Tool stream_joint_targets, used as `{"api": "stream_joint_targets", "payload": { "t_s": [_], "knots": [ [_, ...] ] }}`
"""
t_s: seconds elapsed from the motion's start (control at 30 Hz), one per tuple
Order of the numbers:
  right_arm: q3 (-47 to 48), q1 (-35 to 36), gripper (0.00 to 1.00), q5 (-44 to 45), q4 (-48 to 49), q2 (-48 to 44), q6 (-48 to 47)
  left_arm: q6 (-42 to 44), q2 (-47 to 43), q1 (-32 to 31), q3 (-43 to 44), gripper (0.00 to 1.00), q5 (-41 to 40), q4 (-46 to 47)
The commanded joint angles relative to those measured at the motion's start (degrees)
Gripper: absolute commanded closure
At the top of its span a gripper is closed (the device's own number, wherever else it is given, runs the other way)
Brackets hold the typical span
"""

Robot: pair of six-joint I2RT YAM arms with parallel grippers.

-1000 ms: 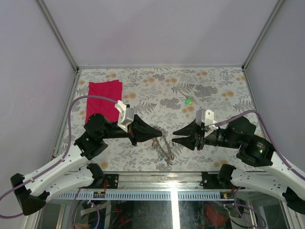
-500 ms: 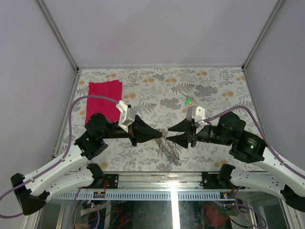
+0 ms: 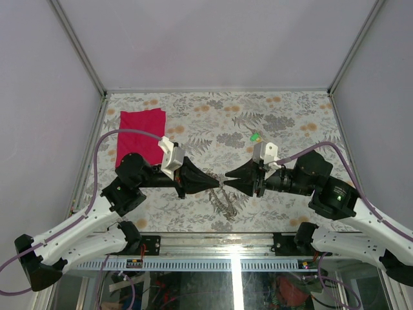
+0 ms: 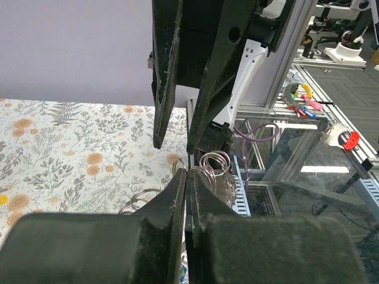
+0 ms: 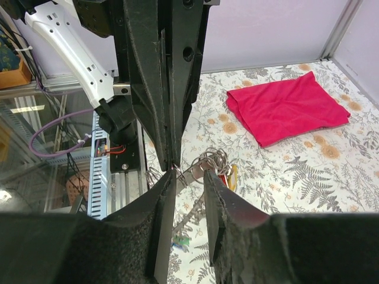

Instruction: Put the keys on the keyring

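Grey metal keyring [image 3: 222,183] clamped tight in my left jaws, above table [image 3: 290,116], right of red cloth [image 3: 142,132]. Right jaws narrowly apart around it. Keys [image 5: 230,175] dangle beneath.

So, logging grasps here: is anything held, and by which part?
The left gripper pinches the keyring by the edge of its coil. The right gripper stands open at the ring and appears to grip nothing.

The table [image 3: 290,110] has a pale cover with grey ferns and orange flowers all over it. A plain red cloth [image 3: 141,132] lies at the upper left. Near the middle is a tiny green key [image 3: 255,136]. The keyring [image 5: 212,161] is shiny silver. The left gripper [image 3: 218,183] and right gripper [image 3: 228,179] are black. The cables [image 3: 95,165] are purple.
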Motion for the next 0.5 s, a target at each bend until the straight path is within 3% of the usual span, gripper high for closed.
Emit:
{"api": "stream_joint_targets", "payload": {
  "t_s": [0.0, 0.47],
  "knots": [
    [0.84, 0.30, 0.65, 0.98, 3.99, 0.46, -0.68, -0.10, -1.12, 0.01, 2.47, 1.00, 1.12, 4.22],
    [0.87, 0.32, 0.53, -3.70, 2.30, 2.47, -1.76, -0.11, -0.63, 0.08, 2.93, 1.00, 1.25, 4.27]
  ]
}}
